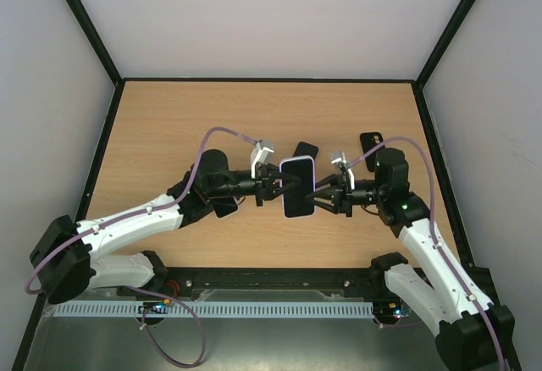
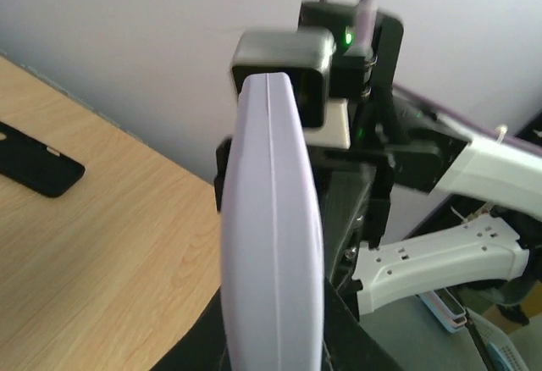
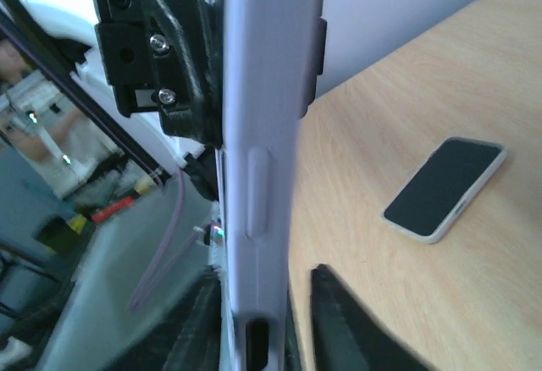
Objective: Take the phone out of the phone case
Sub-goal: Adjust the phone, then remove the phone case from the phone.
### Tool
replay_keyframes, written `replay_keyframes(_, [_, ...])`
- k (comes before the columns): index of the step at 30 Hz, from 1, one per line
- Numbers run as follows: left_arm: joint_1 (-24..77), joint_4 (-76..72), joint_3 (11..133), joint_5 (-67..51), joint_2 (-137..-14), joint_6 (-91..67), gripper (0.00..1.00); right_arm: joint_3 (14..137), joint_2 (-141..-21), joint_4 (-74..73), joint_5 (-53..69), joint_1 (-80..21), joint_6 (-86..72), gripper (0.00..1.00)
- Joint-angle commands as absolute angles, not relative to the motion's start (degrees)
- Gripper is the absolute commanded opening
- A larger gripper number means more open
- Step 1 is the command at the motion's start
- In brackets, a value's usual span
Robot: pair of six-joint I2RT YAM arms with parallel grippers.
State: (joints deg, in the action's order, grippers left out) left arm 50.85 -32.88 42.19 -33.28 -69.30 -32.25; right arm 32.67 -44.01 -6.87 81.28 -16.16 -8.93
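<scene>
While the lavender-cased phone [image 1: 298, 187] hung above the wooden table [image 1: 169, 134], pinched by the left gripper [image 1: 275, 186] alone with the right gripper [image 1: 319, 195] open around its edge, peeling one case corner needed steady opposing grip.

A light wooden bench [image 1: 169, 125] fills the floor of a booth; plain white walls [image 1: 271, 15] rise from its far, left and right edges; black frame bars [image 1: 85, 24] run up from both far corners; the light is even and soft.
</scene>
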Motion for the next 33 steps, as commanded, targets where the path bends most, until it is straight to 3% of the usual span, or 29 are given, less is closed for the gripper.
replay_keyframes(1, [48.41, -27.36, 47.03, -33.78, -66.09, -30.32, 0.03, 44.97, -48.29, -26.41, 78.55, -16.44, 10.98, 0.46])
replay_keyframes(4, [44.03, -19.43, 51.31, -34.6, -65.79, -29.09, 0.03, 56.57, -54.15, -40.9, 77.51, -16.44, 24.44, 0.66])
replay_keyframes(8, [40.5, -13.72, 55.34, -40.13, -66.27, -26.88, 0.03, 58.13, -57.69, -48.55, 76.38, -16.51, 32.2, 0.86])
replay_keyframes(10, [40.17, -13.73, 56.03, -42.48, -66.72, -26.93, 0.03, 56.71, -57.07, -50.23, 74.33, -16.56, 36.48, 0.89])
replay_keyframes(19, [40.55, -32.28, 52.88, -56.01, -69.71, -35.6, 0.02, 54.62, -51.91, -55.98, 71.31, -17.94, 49.24, 0.73])
replay_keyframes(33, [45.18, -31.95, 56.57, -56.08, -74.17, -35.85, 0.03, 52.95, -49.94, -53.7, 76.14, -24.21, 47.29, 0.43])
